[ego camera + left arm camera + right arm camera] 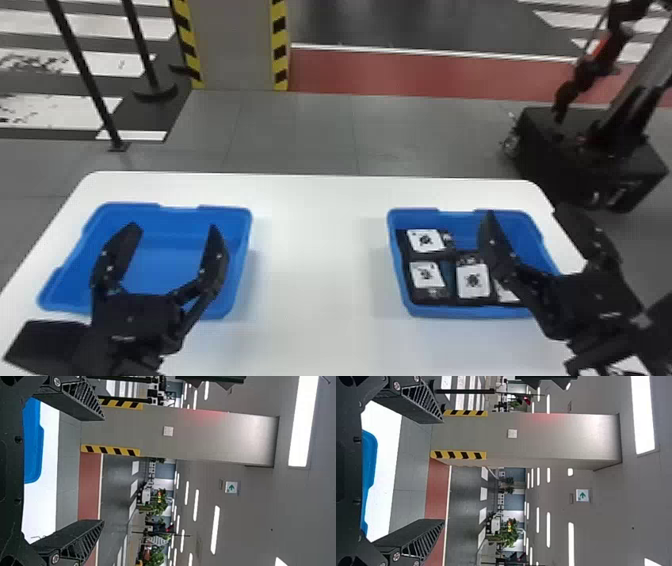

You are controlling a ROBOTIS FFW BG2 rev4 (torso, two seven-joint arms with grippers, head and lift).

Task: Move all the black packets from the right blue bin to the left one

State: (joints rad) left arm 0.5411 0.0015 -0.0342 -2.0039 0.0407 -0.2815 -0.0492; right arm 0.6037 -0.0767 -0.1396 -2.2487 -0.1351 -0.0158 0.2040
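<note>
Over the left blue bin (165, 235) in the head view, my left gripper (172, 232) stands open, its two fingers wide apart; no packet shows in that bin. My right gripper (522, 215) is open above the right side of the right blue bin (465, 313). Black packets with white card-like faces lie in that bin: one at the back left (425, 241), one at the front left (427, 275), one in the middle (472, 281), and another partly hidden behind the right arm (506, 294). Wrist views show the left gripper (104, 470) and right gripper (443, 471) with nothing between their fingers.
Both bins rest on a white table (320, 250), with a wide stretch of tabletop between them. Past the table's back right corner, a black wheeled base (590, 160) stands on the floor. Black posts (87, 75) and a striped pillar (237, 45) are behind.
</note>
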